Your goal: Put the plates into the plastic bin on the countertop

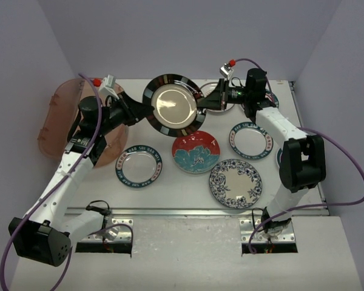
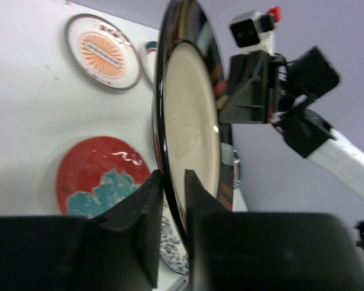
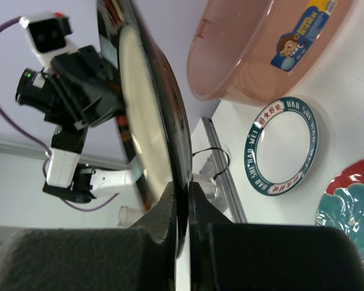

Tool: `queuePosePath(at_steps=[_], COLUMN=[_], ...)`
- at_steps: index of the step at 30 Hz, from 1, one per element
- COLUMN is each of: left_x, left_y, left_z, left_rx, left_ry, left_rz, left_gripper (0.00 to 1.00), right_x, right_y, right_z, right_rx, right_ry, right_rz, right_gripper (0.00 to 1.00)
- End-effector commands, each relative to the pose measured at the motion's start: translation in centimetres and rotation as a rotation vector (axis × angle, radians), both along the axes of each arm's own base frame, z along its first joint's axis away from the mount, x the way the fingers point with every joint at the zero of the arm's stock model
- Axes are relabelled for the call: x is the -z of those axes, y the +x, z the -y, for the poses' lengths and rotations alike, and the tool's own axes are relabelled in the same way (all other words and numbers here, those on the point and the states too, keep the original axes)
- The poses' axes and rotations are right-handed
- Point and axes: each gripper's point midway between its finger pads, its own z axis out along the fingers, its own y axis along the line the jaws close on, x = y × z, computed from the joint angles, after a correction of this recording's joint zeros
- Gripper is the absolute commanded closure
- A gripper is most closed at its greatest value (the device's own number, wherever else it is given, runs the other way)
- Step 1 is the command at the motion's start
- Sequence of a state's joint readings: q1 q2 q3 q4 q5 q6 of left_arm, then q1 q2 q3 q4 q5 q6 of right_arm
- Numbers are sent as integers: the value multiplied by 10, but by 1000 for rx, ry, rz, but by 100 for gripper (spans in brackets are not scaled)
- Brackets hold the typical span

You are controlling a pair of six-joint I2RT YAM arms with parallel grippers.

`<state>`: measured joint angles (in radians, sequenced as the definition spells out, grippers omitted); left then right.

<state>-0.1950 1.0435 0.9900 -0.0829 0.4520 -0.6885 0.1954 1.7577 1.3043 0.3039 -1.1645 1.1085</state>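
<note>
While both arms meet above the counter, the black-rimmed plate hangs roughly flat between them. The left end effector pinches its left rim and the right end effector pinches its right rim. The plastic bin sits far left.

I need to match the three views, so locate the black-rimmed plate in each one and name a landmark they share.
Top external: black-rimmed plate, upper centre, seen face-on.
Left wrist: centre, edge-on, running top to bottom.
Right wrist: left of centre, edge-on.
Shared landmark: red-and-teal floral plate, centre from above, lower left for left wrist, bottom right for right wrist.
</note>
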Motion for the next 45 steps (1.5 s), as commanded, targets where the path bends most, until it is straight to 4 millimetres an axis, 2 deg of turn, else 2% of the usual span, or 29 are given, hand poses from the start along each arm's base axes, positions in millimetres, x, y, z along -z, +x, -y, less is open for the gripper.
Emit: queuePosePath(at_steps=[1,8,9,11,12,13,14,15,16,17,20,23,26,27,30,31,37,39,45], left_x=[-41,-47,-49,-58,-65,-70,-69,-69,-71,-74,-80,-85,-90,-93,-69,-62,-13,6,56], left_y=[1,0,0,-3,-4,-4,-3,-1,0,1,9,12,14,14,20,18,8,15,48], left_z=[3,-6,-9,-13,-17,-19,-24,-30,-34,-40,-77,-107,-143,-160,-211,-230,-313,-324,-334], left_rx=[13,-38,-57,-81,-106,-119,-139,-167,-183,-203,-338,-432,-569,-638,-837,-900,-1227,-1250,-1206], left_ry=[-43,-16,-17,-27,-39,-46,-49,-62,-83,-101,-149,-177,-182,-178,-167,-167,-124,-104,-61], left_rz=[146,175,182,198,205,211,196,174,168,164,138,125,106,102,5,-13,-115,-145,-233], left_gripper=[100,100,100,100,100,100,100,100,100,100,100,100,100,100,100,100,100,100,100], right_x=[-56,-56,-55,-54,-52,-51,-51,-49,-48,-44,-30,-14,-1,4,5,14,18,27,20], right_y=[-24,-24,-23,-21,-20,-19,-18,-17,-15,-14,-3,10,10,10,-3,-9,-45,-60,-103], right_z=[1,2,2,2,2,2,2,2,3,3,13,35,49,55,66,68,77,75,68], right_rx=[-60,-57,-53,-47,-46,-46,-46,-42,-36,-29,39,166,218,250,333,342,364,341,280], right_ry=[58,62,62,61,60,60,60,58,55,48,-3,-93,-143,-166,-227,-246,-294,-271,-191], right_rz=[186,187,187,183,175,171,167,161,154,142,106,99,87,71,112,108,174,169,209], right_gripper=[100,98,87,72,60,54,35,12,5,1,1,1,1,1,1,1,1,1,1])
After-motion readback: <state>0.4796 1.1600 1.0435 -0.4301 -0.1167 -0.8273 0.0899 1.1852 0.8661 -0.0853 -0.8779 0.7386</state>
